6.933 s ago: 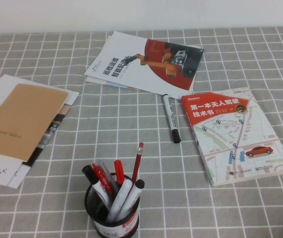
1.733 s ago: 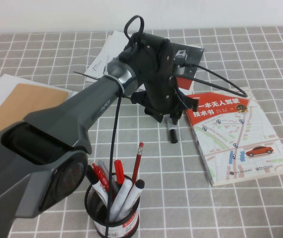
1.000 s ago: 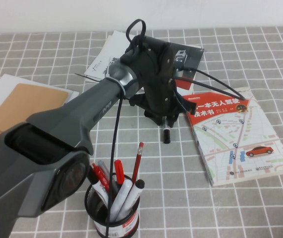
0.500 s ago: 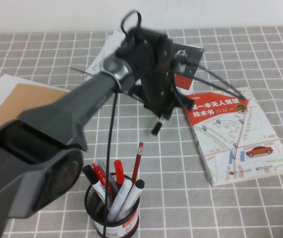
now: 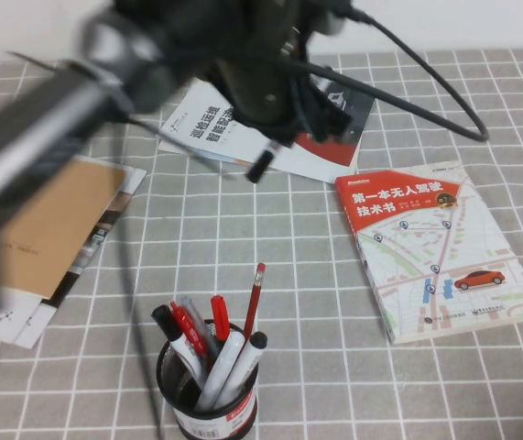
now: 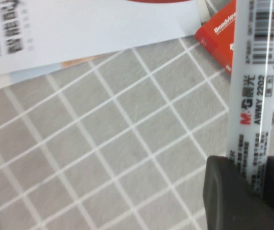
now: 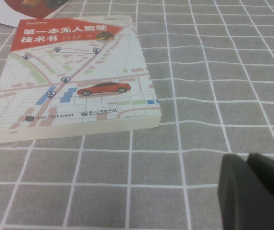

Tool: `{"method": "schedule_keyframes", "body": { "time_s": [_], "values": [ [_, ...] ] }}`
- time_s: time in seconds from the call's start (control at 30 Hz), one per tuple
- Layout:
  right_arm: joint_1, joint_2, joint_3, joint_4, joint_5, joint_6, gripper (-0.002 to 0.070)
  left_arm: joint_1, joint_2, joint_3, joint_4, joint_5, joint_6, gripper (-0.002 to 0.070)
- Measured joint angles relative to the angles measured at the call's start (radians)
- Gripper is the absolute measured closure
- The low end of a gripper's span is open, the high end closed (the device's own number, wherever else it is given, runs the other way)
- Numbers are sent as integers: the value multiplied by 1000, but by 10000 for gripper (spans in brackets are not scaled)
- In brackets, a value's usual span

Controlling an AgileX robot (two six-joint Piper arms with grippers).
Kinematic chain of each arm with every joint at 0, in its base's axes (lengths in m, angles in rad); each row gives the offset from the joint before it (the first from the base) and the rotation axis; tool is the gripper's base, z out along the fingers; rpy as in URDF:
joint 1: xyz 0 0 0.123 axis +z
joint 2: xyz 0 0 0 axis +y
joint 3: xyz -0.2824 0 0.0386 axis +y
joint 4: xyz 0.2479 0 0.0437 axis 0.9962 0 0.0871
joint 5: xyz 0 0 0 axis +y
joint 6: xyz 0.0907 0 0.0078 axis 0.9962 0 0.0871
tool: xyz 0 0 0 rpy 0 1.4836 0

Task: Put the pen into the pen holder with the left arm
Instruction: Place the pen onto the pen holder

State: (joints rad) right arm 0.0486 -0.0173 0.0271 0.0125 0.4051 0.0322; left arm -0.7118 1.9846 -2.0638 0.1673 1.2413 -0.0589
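My left gripper [image 5: 275,115] is blurred, raised over the back of the table above the white-and-red brochure. It is shut on the pen; the pen's black end [image 5: 260,165] hangs below it in the air. In the left wrist view the whitish-grey barrel with dark print [image 6: 253,86] runs out from between the two black fingers [image 6: 223,196]. The pen holder [image 5: 180,383], a black mesh cup with several pens in it, stands at the near edge, well in front of the gripper. My right gripper [image 7: 252,189] is shut and empty, low over the cloth; it is outside the high view.
A red map-cover book [image 5: 435,247] lies at the right, also in the right wrist view [image 7: 74,81]. The white-and-red brochure [image 5: 215,124] lies at the back, a brown notebook on papers [image 5: 46,229] at the left. A grey checked cloth [image 5: 270,238] covers the table.
My left gripper has lifted the pen off the cloth beside the book and carried it up and back toward the left, over the brochure. The pen holder has not moved.
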Motion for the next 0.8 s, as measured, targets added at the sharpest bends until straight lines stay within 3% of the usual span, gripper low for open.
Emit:
{"method": "schedule_keyframes", "body": {
  "time_s": [0.33,0.8],
  "values": [
    [0,0,0,0,0,0,691,0,-432,425,15,-97,-108,570],
    [0,0,0,0,0,0,692,0,-1036,1210,17,-690,-215,570]
  ]
}}
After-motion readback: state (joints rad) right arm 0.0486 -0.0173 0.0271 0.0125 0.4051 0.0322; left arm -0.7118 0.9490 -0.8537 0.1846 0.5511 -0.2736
